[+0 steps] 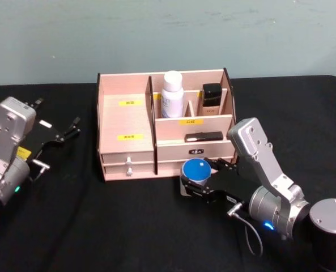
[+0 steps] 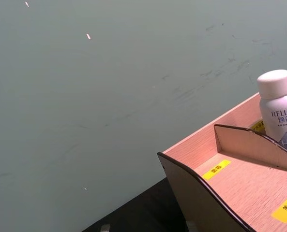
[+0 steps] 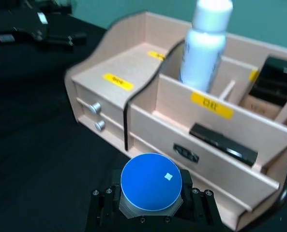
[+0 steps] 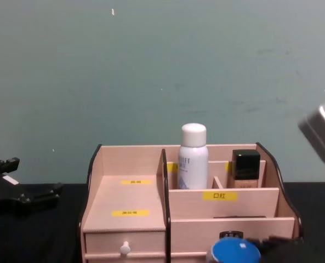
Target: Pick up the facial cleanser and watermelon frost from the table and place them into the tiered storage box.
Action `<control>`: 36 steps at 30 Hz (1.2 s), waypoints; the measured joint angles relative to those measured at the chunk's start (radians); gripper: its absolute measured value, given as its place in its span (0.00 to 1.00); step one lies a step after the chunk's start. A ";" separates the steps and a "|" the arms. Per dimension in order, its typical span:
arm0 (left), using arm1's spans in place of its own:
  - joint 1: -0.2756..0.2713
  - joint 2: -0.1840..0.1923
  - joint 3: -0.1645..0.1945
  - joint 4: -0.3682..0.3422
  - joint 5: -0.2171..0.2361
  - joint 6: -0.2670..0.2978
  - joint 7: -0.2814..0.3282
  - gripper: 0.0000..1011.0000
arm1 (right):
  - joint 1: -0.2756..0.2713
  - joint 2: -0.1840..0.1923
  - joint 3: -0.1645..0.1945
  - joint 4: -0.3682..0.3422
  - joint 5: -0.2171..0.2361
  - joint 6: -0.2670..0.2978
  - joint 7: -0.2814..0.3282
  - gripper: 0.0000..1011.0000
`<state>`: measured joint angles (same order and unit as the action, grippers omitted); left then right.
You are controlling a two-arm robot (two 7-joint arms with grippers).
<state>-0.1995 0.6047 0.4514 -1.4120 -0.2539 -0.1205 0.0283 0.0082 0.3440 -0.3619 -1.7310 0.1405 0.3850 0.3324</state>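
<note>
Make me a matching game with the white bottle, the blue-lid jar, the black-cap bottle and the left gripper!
Things:
1. facial cleanser
2. watermelon frost
3. black-capped beige bottle
4. left gripper

Places:
A. in the jaws of the right gripper, before the tiered storage box
B. box's back-right compartment
C. left of the box, jaws open
D. box's back-middle compartment

Pairs: 1-D, 2-A, 3-B, 4-C.

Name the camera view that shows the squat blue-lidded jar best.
The right wrist view: the squat frosted jar with the round blue lid sits close and whole, between the right gripper's fingers. The head view shows it smaller, before the wooden box; the chest view, just its lid at the bottom edge.
</note>
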 joint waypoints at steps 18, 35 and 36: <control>0.000 0.000 0.000 0.000 0.000 0.000 0.000 1.00 | 0.072 -0.012 -0.074 -0.065 0.012 0.005 0.045 0.72; 0.000 0.000 0.000 0.000 0.000 0.000 0.000 1.00 | 0.243 -0.113 -0.172 0.091 0.001 -0.041 0.056 0.72; 0.000 0.000 0.000 0.000 0.000 0.000 0.000 1.00 | 0.250 -0.118 -0.174 0.099 0.000 -0.043 0.055 0.72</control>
<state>-0.1995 0.6047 0.4514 -1.4120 -0.2539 -0.1205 0.0283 0.2580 0.2261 -0.5355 -1.6318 0.1408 0.3418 0.3878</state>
